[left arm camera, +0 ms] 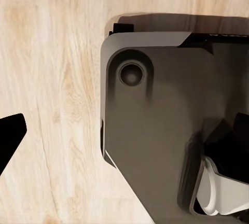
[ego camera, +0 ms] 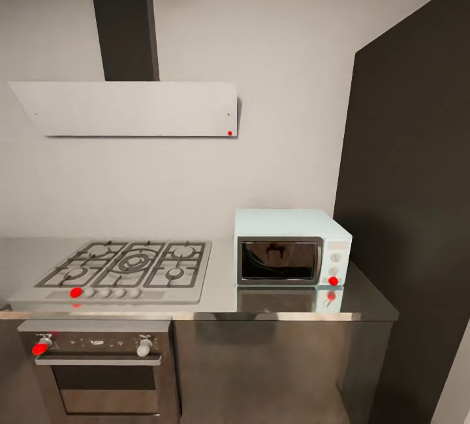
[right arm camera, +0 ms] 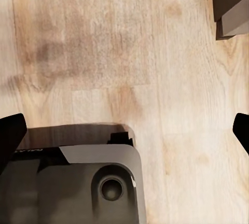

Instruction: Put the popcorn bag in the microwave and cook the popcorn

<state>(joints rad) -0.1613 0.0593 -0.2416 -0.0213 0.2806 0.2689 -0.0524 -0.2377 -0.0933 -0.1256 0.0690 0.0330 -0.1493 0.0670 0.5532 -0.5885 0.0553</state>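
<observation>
We face a grey steel countertop (ego camera: 222,293) against a pale matte wall, and we place everything from the microwave (ego camera: 292,246), a mint-blue box with rounded corners standing on it. Its dark glass door is closed and reflects too much for us to see inside; a red light (ego camera: 333,281) glows below its knobs. Just left of the microwave lies the gas hob (ego camera: 127,267) with black grates, and below that the steel oven (ego camera: 104,365). Above and left hangs a flat pale hood (ego camera: 130,108). A tall dark panel (ego camera: 411,202) rises right of it. The wrist views look down on light wood plank floor (right arm camera: 129,53) and the robot's dark base (left arm camera: 155,130). The right gripper (right arm camera: 124,130) has its black fingertips (right arm camera: 10,136) wide apart; so does the left, with both tips (left arm camera: 10,136) visible.
</observation>
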